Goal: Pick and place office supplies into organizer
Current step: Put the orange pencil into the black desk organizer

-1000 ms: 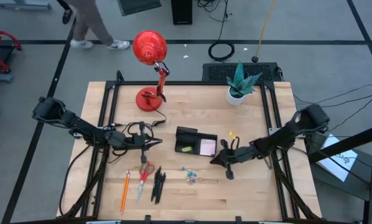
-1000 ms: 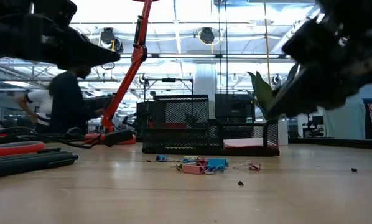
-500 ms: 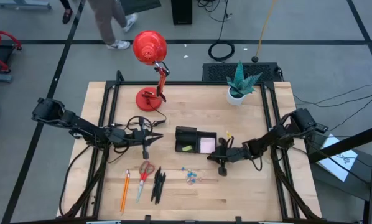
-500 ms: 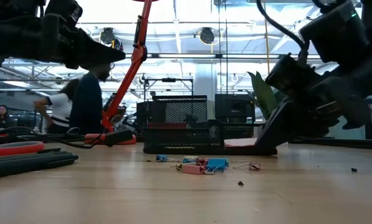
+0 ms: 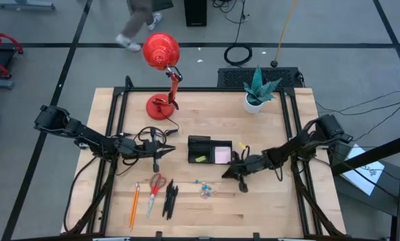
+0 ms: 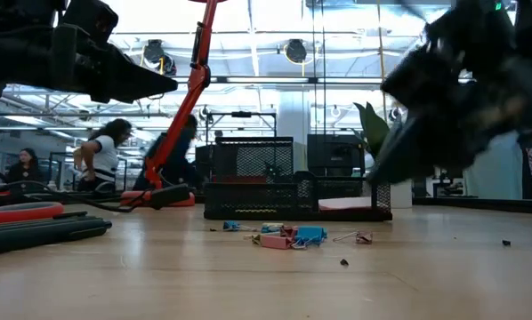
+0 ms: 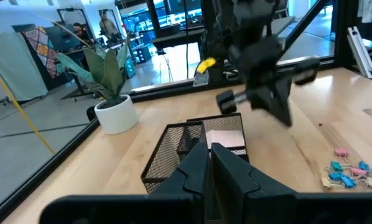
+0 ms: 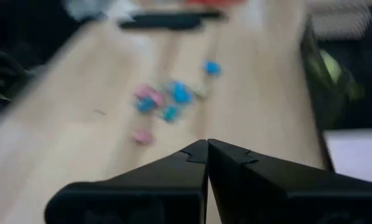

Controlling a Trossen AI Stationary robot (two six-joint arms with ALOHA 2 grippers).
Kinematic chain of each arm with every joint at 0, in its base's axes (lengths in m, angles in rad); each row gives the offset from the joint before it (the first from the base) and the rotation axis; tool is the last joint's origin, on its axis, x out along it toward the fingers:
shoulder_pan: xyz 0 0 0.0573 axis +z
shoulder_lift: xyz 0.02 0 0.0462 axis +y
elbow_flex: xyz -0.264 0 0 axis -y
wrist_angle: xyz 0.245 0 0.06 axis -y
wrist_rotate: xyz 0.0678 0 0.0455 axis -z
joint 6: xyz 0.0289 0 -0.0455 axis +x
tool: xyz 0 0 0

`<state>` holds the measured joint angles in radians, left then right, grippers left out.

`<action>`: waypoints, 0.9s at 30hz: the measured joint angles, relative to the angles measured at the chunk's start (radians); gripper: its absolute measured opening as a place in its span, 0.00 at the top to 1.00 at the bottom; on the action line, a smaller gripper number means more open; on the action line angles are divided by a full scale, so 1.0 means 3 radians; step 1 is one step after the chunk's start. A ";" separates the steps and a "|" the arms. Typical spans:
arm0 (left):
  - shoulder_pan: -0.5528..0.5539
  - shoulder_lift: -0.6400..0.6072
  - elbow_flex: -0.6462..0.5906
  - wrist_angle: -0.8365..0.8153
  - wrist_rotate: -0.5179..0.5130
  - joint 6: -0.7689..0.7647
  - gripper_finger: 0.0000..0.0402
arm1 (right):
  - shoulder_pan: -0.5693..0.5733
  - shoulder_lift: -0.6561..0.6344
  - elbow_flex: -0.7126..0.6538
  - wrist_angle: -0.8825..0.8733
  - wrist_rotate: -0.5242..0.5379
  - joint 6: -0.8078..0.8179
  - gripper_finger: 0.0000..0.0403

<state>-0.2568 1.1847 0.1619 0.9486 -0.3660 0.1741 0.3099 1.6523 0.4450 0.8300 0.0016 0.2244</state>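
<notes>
The black mesh organizer (image 5: 210, 150) stands mid-table with a pale sticky-note pad (image 5: 223, 156) and a yellow-green piece (image 5: 200, 159) inside. Tiny blue and pink clips (image 5: 204, 189) lie on the wood near it. An orange pencil (image 5: 134, 206), red-handled scissors (image 5: 154, 191) and black pens (image 5: 168, 199) lie at the near left. My left gripper (image 5: 161, 151) hovers shut and level, left of the organizer (image 7: 192, 146). My right gripper (image 5: 227, 173) is shut, slanting down just off the organizer's near right corner, above the table (image 6: 377, 173).
A red desk lamp (image 5: 161, 67) stands at the far left and a white potted plant (image 5: 258, 90) at the far right. Black cables (image 5: 146, 137) lie beside the lamp's base. Bare wood lies along the near edge right of the clips. People move in the room beyond.
My right gripper dipped down to the table at the organizer's right end, then rose again and drew slightly toward the near edge, staying shut. A person beyond the far edge walked on.
</notes>
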 joint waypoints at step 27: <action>-0.0081 -0.0008 0.0001 0.0378 0.0002 0.0156 0.92 | -0.1202 -0.2758 -0.1419 0.0182 -0.0811 -0.0228 1.00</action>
<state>-0.2810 1.1824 0.1623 1.0619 -0.3656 0.2208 -0.0506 0.8250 0.0192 0.8847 -0.2419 0.1559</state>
